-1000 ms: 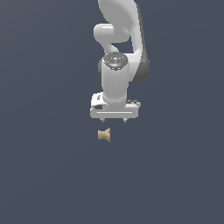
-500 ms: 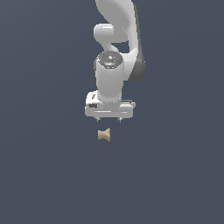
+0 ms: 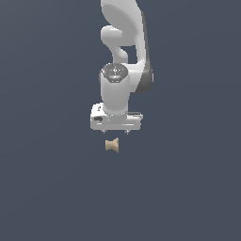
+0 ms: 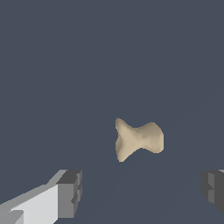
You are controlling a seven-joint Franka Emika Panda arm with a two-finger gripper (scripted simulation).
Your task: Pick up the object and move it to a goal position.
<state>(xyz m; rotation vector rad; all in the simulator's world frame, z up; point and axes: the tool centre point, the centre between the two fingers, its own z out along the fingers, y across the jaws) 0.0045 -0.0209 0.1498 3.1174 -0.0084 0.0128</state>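
- Hovering just above the tan object point(image 3: 112, 145), the pincer point(image 3: 115, 133) touched nothing.
- Its fingers point(image 4: 70, 194) stood wide apart, holding nothing.

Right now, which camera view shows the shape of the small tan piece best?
The wrist view: the tan piece is large there, its pinched middle plain, between the open fingers. In the exterior view the piece is only a tiny shape below the gripper.

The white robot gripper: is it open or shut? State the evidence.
Open. In the wrist view the white robot gripper has its two dark fingertips wide apart, and the small tan pinched object lies untouched beyond them.
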